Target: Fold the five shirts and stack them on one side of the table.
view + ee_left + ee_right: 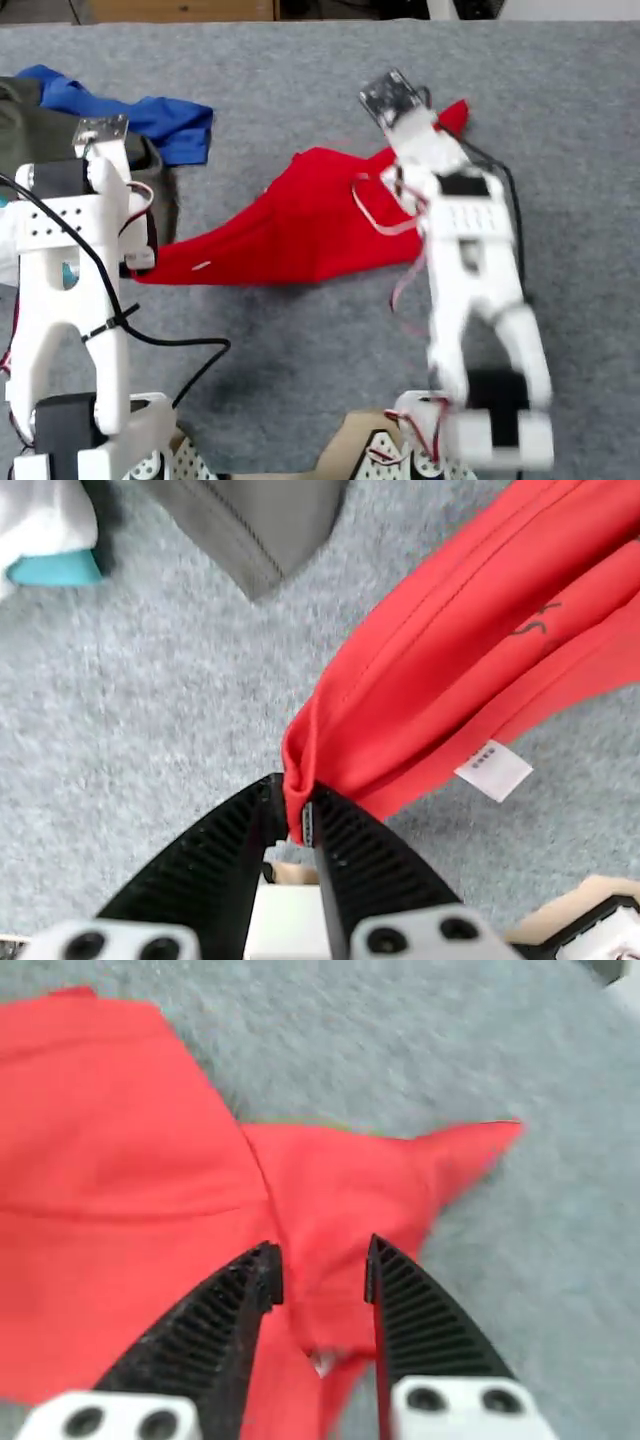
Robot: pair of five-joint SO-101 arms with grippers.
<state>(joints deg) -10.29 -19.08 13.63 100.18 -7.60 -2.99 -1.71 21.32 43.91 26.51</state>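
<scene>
The red shirt (290,230) lay crumpled mid-table, its long axis running from the left arm's side toward the far right. The left gripper (298,802) pinched its left corner, fingers pressed together on the fabric. The right gripper (322,1260) hung over the opposite end, fingers spread with cloth between and below them. A blue shirt (150,120) overlapped a dark shirt (40,130) at the table's (560,150) left edge.

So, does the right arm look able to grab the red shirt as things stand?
Probably yes. The right claw is open over the red shirt, with cloth showing between its jaws and nothing in the way. The left claw pinches the shirt's other end.
</scene>
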